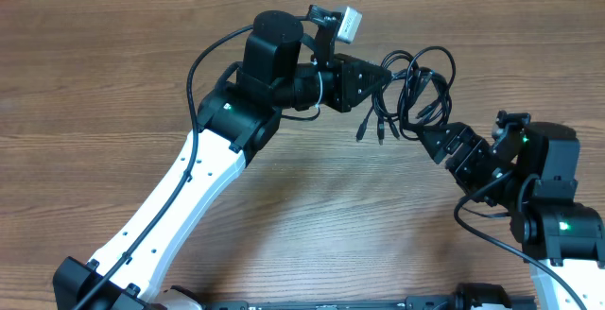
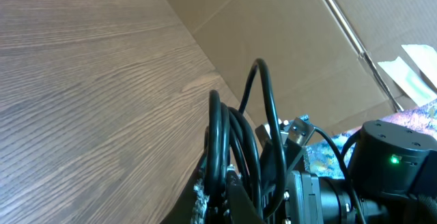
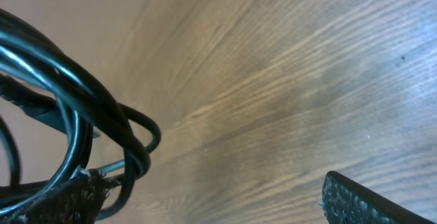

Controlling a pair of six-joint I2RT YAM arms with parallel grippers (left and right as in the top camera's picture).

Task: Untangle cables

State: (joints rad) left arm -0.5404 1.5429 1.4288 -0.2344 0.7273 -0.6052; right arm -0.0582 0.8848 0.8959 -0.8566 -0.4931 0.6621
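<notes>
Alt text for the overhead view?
A tangle of thin black cables bunches between the left arm's fingers and the right arm's fingers, loose plug ends sticking out, over a wooden table. Both arms reach in from the bottom edge.

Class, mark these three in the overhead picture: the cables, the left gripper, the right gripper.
cables [image 1: 413,91], overhead view, on the tangled middle of the bundle.
left gripper [image 1: 384,77], overhead view, between its fingertips.
right gripper [image 1: 427,138], overhead view, between its fingertips.

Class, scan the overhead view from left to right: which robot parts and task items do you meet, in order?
In order: left arm's white link → left gripper → cables → right gripper → right arm's black wrist.
</notes>
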